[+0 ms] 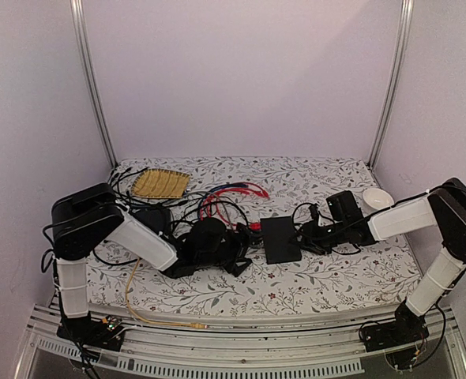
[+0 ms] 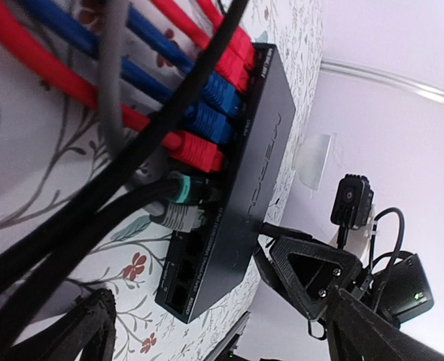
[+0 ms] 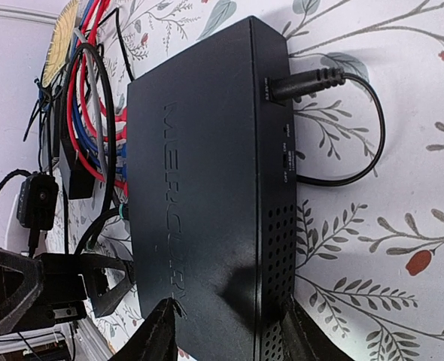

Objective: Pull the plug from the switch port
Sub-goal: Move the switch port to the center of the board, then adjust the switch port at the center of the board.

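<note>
Pinching the switch [image 3: 199, 188], the right jaws are steadying it while the left jaws are hanging wide before the port row [image 2: 192, 248], plugs [image 2: 199, 154] seated, none pulled yet.

A flat matte-black rectangular switch box [image 1: 280, 239] lies mid-frame in the top view on a flower-printed tablecloth [image 1: 336, 276]. The left gripper [image 1: 247, 251] sits just left of it. The right gripper [image 1: 306, 237] is on its right, fingers [image 3: 162, 335] flanking its end. Red and blue cables [image 1: 229, 197] plug into the row of switch ports [image 2: 188, 263] along the box's left edge. A woven yellow mat [image 1: 160, 183] lies upper left, and a white round bowl [image 1: 377, 198] sits at the right.
</note>
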You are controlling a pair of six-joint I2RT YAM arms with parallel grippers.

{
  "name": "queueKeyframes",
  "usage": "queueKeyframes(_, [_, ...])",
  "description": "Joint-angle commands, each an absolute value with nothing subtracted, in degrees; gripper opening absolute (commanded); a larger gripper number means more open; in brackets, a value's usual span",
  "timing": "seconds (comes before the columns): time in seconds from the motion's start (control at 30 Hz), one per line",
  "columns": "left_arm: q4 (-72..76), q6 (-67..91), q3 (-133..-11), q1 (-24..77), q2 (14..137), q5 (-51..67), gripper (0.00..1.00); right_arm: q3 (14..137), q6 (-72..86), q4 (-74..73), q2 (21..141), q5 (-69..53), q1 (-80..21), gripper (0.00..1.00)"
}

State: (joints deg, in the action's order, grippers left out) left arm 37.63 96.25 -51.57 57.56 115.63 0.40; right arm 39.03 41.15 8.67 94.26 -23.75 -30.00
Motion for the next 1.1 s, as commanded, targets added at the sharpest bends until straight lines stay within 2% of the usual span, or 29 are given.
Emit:
queueKeyframes(0.0, [36.1, 106.8, -46.5, 58.5, 119.8, -2.9, 0.98, 39.5, 41.4, 11.4, 94.8, -26.1, -31.0, 0.45])
queueKeyframes(0.47, [50.2, 103.9, -46.9, 57.2, 126.6, -8.0, 0.98, 39.6, 40.7, 11.7, 95.3, -26.5, -30.9, 0.45])
queueKeyframes(0.77, [50.2, 100.7, -50.0, 57.3, 131.0, -7.3, 0.98, 40.1, 40.4, 12.0, 96.1, -27.0, -30.9, 0.45])
queueKeyframes(1.07, [57.8, 95.6, -48.6, 57.4, 131.0, -10.8, 0.92, 39.5, 40.5, 13.4, 96.4, -27.8, -30.9, 0.45])
